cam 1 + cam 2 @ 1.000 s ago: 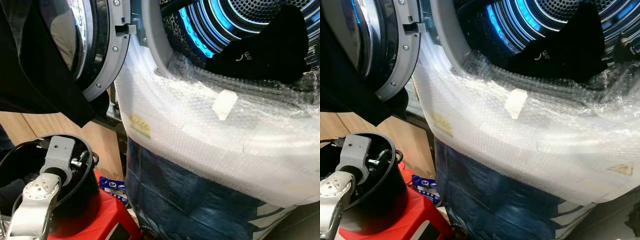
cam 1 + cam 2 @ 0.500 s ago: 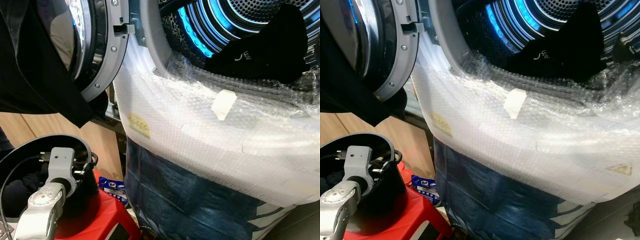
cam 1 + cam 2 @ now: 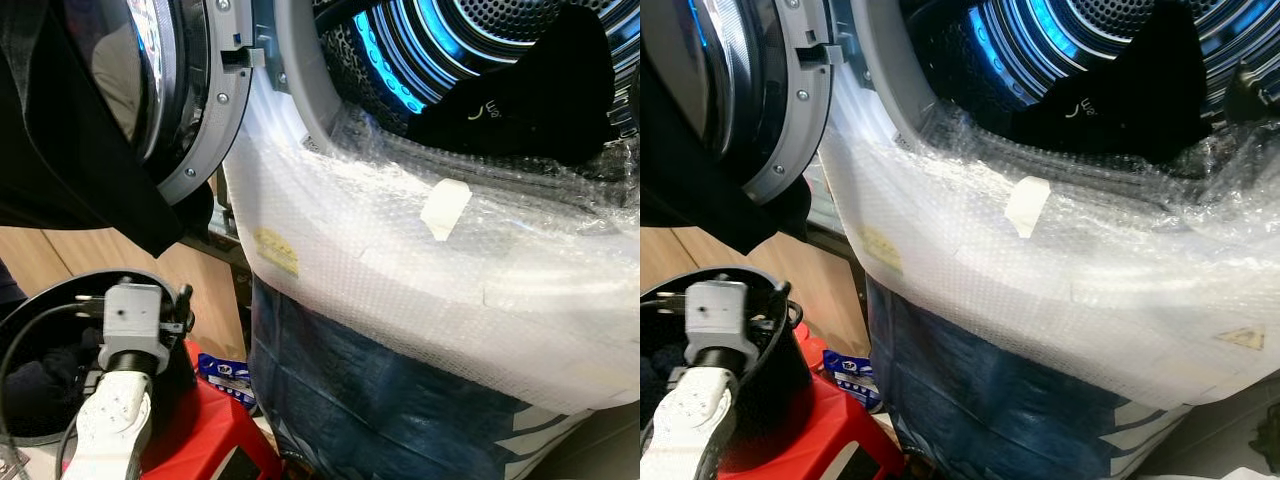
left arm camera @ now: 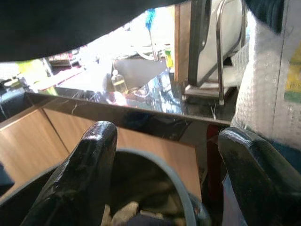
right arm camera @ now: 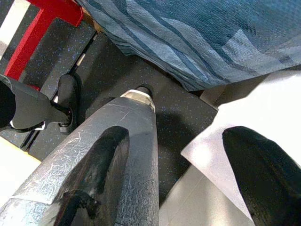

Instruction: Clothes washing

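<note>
The washing machine's drum glows blue, and a black garment lies in its mouth. Bubble wrap covers the machine's front. The round door stands open at the left with a dark cloth hanging over it. A black bucket sits on a red stool at lower left. My left wrist hangs over the bucket. In the left wrist view my left gripper is open above the bucket's rim, with clothes below. My right gripper hangs open over the dark floor.
A blue patterned cover drapes the machine's lower front. Wooden panels stand behind the bucket. In the right wrist view my silver leg is close to one finger, with the red stool's leg and a white sheet on the floor.
My left wrist has shifted a little to the right over the bucket and its forearm has swung more upright. The garment in the drum has not moved.
</note>
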